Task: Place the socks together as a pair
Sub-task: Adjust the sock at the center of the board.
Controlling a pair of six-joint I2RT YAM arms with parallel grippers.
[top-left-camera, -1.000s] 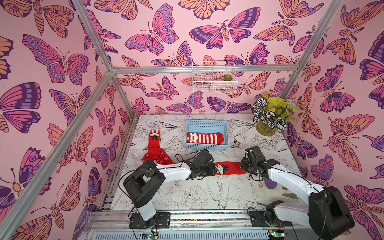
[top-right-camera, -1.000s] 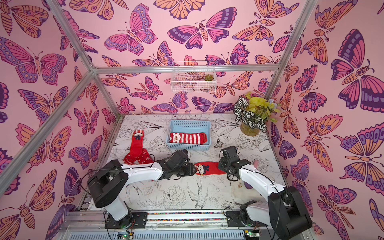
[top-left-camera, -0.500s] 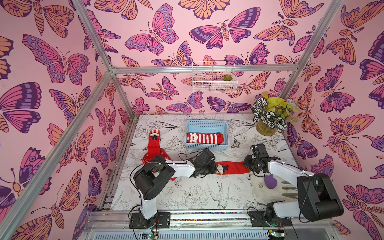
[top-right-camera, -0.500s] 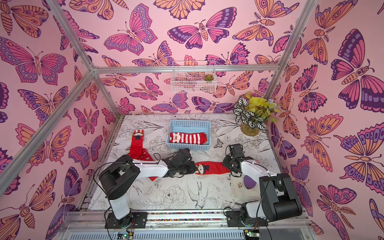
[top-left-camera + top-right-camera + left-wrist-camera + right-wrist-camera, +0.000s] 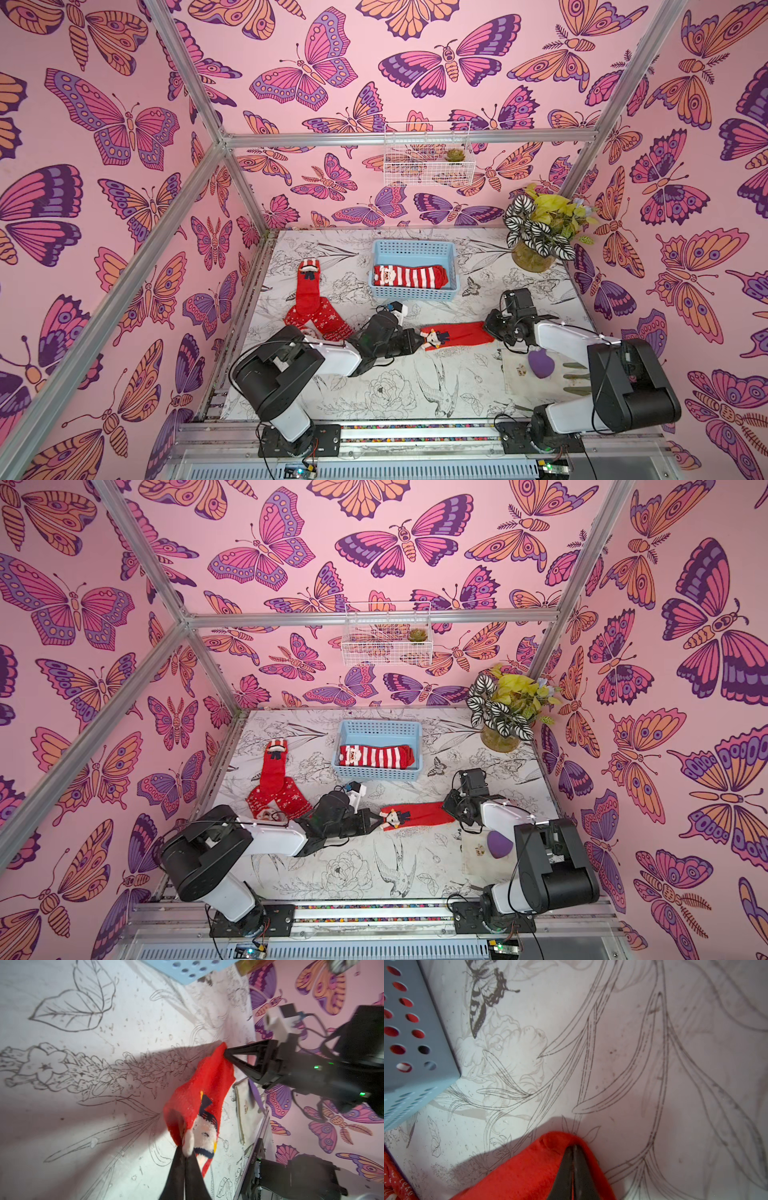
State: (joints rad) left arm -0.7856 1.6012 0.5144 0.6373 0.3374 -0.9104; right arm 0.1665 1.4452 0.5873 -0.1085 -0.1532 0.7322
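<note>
A plain red sock [image 5: 459,336] with a white animal-face cuff lies stretched across the middle of the table, seen in both top views [image 5: 426,813]. My left gripper [image 5: 417,339] is shut on its cuff end, and the left wrist view shows the white fluff pinched at the tips [image 5: 185,1152]. My right gripper [image 5: 489,329] is shut on the toe end, with red cloth [image 5: 529,1167] wrapped round its tips [image 5: 573,1148]. A red-white striped sock [image 5: 409,276] lies in the blue basket [image 5: 413,246]. Another red sock [image 5: 308,291] and snowflake socks [image 5: 330,322] lie at the left.
A potted plant [image 5: 536,237] stands at the back right. A purple object [image 5: 540,362] rests on a pale cloth under the right arm. A white wire basket [image 5: 428,166] hangs on the back wall. The blue basket's corner [image 5: 415,1064] is close to the right gripper.
The left gripper's jaws have closed on the cuff. The right gripper has tightened on the toe and shifted slightly right, so the sock lies longer and straighter.
</note>
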